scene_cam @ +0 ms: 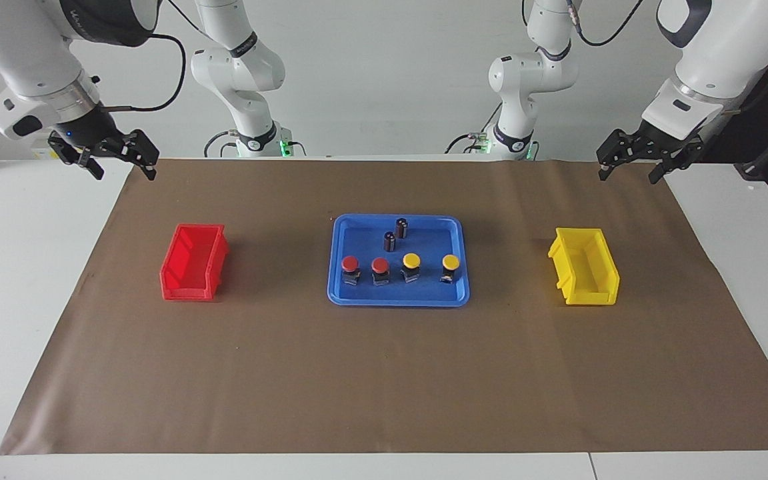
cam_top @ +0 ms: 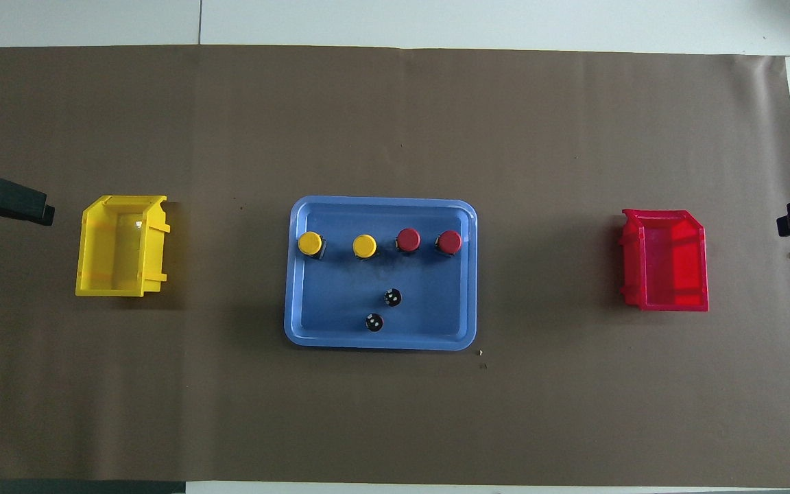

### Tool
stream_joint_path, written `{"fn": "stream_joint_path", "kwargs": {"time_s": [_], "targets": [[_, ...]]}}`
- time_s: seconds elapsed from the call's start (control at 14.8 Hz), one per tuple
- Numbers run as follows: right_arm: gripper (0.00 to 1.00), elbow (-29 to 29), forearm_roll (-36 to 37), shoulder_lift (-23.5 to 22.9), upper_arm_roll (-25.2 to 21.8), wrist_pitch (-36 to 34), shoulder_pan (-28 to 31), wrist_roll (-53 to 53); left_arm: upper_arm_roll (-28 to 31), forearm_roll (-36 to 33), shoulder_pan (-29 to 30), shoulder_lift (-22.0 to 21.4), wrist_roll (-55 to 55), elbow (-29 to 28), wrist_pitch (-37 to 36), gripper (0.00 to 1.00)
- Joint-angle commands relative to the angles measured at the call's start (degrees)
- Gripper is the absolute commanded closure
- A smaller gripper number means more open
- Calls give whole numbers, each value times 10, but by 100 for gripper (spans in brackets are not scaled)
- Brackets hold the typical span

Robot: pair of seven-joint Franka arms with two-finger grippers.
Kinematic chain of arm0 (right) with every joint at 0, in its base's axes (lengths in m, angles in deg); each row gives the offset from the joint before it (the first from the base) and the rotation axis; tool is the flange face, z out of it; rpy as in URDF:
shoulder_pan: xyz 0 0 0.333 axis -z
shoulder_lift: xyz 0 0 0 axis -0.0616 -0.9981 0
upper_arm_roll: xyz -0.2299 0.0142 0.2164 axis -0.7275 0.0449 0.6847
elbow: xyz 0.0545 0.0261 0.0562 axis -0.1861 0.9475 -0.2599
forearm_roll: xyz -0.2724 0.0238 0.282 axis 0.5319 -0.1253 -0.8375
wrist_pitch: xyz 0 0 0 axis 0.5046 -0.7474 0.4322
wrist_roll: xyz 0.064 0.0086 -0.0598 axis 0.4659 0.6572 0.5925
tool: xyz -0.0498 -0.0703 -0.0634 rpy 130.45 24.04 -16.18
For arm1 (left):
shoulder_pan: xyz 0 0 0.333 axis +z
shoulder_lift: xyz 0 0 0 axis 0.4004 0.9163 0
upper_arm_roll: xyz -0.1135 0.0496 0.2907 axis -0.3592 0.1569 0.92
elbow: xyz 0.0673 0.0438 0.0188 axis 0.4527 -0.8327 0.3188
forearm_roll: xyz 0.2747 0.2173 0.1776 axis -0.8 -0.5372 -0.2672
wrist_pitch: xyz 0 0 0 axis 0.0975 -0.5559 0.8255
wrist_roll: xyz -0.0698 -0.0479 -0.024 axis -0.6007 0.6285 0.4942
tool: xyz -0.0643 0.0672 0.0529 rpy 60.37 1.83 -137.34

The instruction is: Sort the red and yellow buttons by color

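Brown paper covers the tabletop — all four red and yellow buttons (scene_cam: 398, 267) sit in the blue plastic tray (scene_cam: 341, 293), the red plastic bin (scene_cam: 192, 263) and yellow plastic bin (scene_cam: 585, 267) hold nothing; left end effector (scene_cam: 631, 169) and right end effector (scene_cam: 124, 168) wait open, empty — sorting unstarted.

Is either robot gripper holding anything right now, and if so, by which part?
Nothing is held. The left gripper and right gripper are open and empty, raised at the table's ends; the four red and yellow buttons sit in the blue plastic tray.

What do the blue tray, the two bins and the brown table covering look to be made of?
Blue tray: likely moulded plastic, smooth, with a rounded raised rim and faint sheen. Red bin and yellow bin: likely rigid plastic, glossy, with ribbed moulded walls. Brown covering: probably matte paper or a thin sheet, lying flat with straight cut edges; which one is unclear.
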Motion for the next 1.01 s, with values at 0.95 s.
{"fn": "stream_joint_path", "kwargs": {"time_s": [0.95], "targets": [[0, -86, 4, -45, 53, -14, -5, -29, 2, -2, 1, -16, 5, -18, 4, 0]]}}
